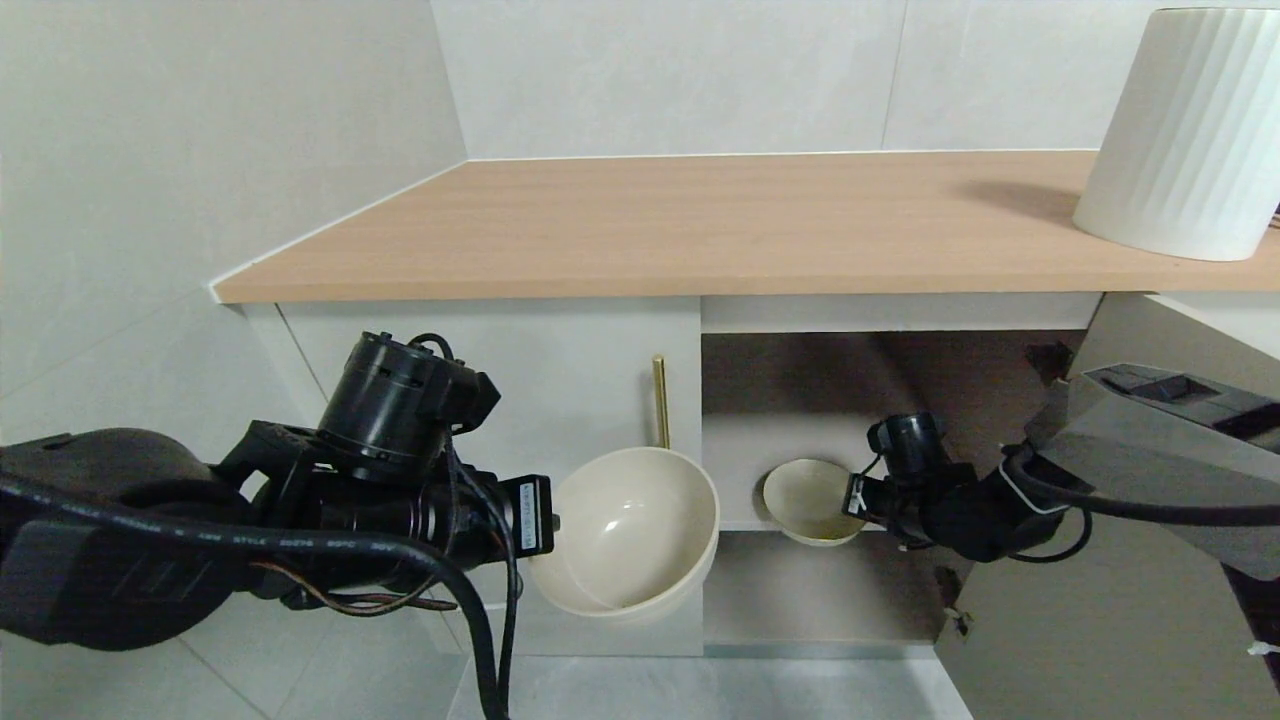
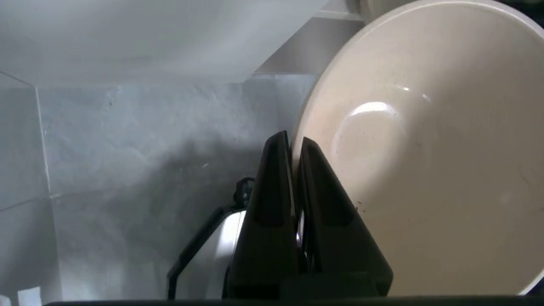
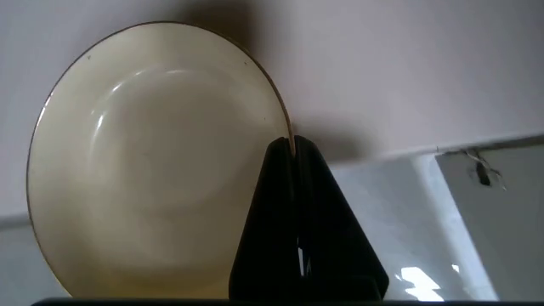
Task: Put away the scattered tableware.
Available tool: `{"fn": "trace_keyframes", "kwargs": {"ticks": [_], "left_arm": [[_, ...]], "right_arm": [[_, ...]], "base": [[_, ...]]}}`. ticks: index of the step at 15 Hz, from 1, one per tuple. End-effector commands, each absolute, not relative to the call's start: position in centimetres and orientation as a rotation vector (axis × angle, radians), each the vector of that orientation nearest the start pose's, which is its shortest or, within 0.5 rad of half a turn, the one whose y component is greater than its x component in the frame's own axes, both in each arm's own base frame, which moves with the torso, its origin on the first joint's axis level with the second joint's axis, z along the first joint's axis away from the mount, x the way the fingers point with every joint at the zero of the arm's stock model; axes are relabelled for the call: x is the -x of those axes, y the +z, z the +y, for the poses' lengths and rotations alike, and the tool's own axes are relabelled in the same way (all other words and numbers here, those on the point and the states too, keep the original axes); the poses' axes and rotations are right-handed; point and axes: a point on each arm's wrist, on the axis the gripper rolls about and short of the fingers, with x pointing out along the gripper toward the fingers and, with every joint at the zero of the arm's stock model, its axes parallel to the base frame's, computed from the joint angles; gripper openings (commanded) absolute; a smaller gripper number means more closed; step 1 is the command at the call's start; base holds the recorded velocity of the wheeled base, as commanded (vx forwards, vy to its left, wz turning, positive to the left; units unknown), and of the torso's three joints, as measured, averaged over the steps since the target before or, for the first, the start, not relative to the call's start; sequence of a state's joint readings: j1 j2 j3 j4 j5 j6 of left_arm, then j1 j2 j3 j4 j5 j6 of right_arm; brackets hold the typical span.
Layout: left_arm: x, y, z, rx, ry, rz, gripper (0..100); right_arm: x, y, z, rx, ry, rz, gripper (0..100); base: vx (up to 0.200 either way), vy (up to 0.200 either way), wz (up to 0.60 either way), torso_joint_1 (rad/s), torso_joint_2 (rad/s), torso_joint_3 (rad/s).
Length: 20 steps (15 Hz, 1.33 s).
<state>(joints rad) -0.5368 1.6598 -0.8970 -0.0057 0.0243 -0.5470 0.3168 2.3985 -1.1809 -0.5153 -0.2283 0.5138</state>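
Cream bowl (image 1: 625,530) clamped by its rim in left gripper (image 2: 296,146), smaller yellowish bowl (image 1: 810,500) likewise in right gripper (image 3: 291,146)

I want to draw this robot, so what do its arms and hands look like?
Both arms are mostly black. The left arm has a fat round motor on top, a thick black cable with pale lettering and a white label. The right arm turns shiny grey higher up. The left hand and right hand each have two flat black fingers tapering to a point.

left tool (image 2: 296,151) pinched tight, arm low | right tool (image 3: 291,151) pinched tight, arm stretched farther forward
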Motion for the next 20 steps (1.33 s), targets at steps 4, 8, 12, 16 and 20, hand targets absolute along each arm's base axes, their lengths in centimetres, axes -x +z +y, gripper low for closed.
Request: {"fn": "trace_keyframes", "kwargs": {"ticks": [4,8,12,16,20], "left_arm": [[-24.1,16.1,-14.3,0.298,-0.269,0.846,0],[-24.2,15.9,-14.3,0.296,-0.266,0.850,0],[-24.2,15.9,-14.3,0.296,-0.266,0.850,0],[-24.2,15.9,-14.4,0.295,-0.266,0.851,0],[-24.2,15.9,-14.4,0.295,-0.266,0.851,0]], "right_arm": [[-42.9,-0.7,12.6,-0.321,-0.125,0.644,0],[-44.2,-0.7,12.3,-0.338,-0.150,0.607,0],[-45.0,-1.1,12.1,-0.335,-0.184,0.583,0],[-45.1,-1.1,11.9,-0.337,-0.186,0.580,0],[-45.1,-1.1,11.9,-0.337,-0.187,0.579,100]], "base": [[0.000,0.000,0.00,0.000,0.00,0.000],[0.000,0.000,0.00,0.000,0.00,0.000],[0.000,0.000,0.00,0.000,0.00,0.000],[0.000,0.000,0.00,0.000,0.00,0.000],[0.000,0.000,0.00,0.000,0.00,0.000]]}}
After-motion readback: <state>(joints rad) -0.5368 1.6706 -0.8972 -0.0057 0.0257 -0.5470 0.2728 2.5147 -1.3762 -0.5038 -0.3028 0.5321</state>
